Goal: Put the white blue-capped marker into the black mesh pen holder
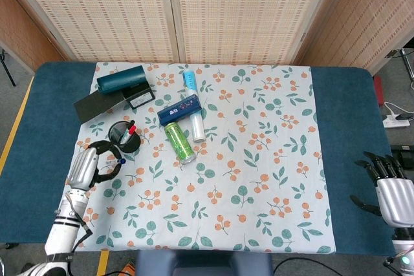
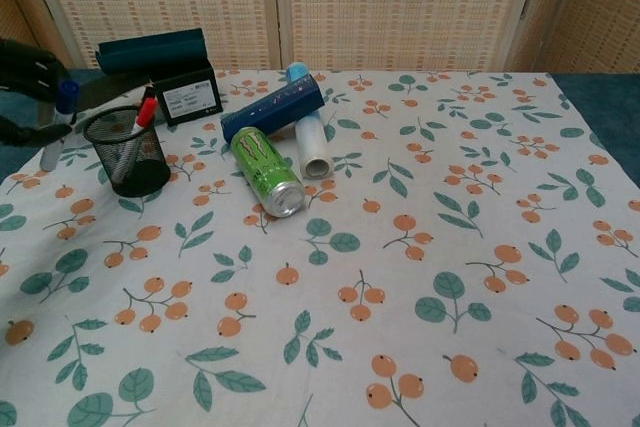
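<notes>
The white blue-capped marker (image 2: 55,133) hangs tilted with its cap up, just left of the black mesh pen holder (image 2: 127,152). My left hand (image 2: 26,66) grips it near the cap, at the chest view's left edge. From the head view, the left hand (image 1: 87,167) is raised just front-left of the holder (image 1: 123,138), and only the marker's blue cap (image 1: 121,160) shows past the fingers. A red-capped marker (image 2: 146,112) stands in the holder. My right hand (image 1: 392,193) hovers with fingers apart and nothing in it at the table's right front edge.
A green can (image 1: 179,141) lies right of the holder, with a blue case (image 1: 179,109) and a white tube (image 1: 196,126) behind it. A teal roll (image 1: 121,79), a black box (image 1: 140,97) and a dark card (image 1: 97,105) lie behind the holder.
</notes>
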Robot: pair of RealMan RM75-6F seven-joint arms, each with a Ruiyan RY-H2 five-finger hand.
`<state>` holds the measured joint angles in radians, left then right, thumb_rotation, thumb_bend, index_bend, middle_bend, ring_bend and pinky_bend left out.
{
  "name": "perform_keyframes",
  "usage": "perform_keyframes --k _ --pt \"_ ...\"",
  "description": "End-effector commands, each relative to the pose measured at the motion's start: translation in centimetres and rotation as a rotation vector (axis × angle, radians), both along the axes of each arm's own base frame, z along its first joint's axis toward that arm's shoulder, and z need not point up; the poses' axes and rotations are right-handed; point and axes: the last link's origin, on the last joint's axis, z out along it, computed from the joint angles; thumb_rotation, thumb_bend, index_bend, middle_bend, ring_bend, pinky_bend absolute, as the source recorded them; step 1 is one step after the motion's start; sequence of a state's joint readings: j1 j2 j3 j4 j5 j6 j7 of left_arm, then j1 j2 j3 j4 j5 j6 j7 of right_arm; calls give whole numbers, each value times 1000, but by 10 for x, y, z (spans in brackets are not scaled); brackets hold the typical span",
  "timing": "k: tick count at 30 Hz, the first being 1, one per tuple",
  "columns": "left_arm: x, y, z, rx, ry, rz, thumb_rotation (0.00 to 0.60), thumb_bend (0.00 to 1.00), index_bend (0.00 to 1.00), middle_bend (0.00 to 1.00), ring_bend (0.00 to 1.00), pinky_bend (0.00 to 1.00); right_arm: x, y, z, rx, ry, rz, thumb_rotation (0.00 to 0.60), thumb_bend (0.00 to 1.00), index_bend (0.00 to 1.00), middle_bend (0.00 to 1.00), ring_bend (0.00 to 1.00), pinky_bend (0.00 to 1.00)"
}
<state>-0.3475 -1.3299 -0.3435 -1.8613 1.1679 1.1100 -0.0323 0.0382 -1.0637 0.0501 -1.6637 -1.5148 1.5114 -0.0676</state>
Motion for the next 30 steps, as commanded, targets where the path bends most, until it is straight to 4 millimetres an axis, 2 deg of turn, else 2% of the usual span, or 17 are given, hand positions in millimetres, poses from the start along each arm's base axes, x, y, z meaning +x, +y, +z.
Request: perform_keyframes --k 1,7,12,16,26,28,30 --pt "38 51 34 -164 -278 -52 600 331 612 651 245 209 -1 0 0 -3 3 -7 600 44 272 130 155 113" --pt "38 84 18 -190 -277 -70 600 331 615 652 237 208 -4 -1 1 -6 8 -21 600 43 271 130 155 113" --pt "24 108 7 -204 -228 -41 600 330 617 652 236 206 -4 -1 2 -13 10 -27 600 44 270 130 155 113" --pt "13 120 3 -203 -200 -20 600 331 617 651 233 202 -6 -2 1 -9 16 -36 600 43 270 130 155 113" --pt "-7 123 0 -213 -199 18 600 333 605 640 227 199 -7 -5 -4 9 24 -46 600 43 270 130 155 113" --pt "-8 122 -1 -227 -197 16 600 332 568 605 211 194 -7 -5 -4 7 24 -46 600 43 269 130 155 113" --pt "-9 122 -1 -238 -194 13 600 332 488 500 170 181 -7 -5 -4 5 23 -47 600 44 269 130 155 113"
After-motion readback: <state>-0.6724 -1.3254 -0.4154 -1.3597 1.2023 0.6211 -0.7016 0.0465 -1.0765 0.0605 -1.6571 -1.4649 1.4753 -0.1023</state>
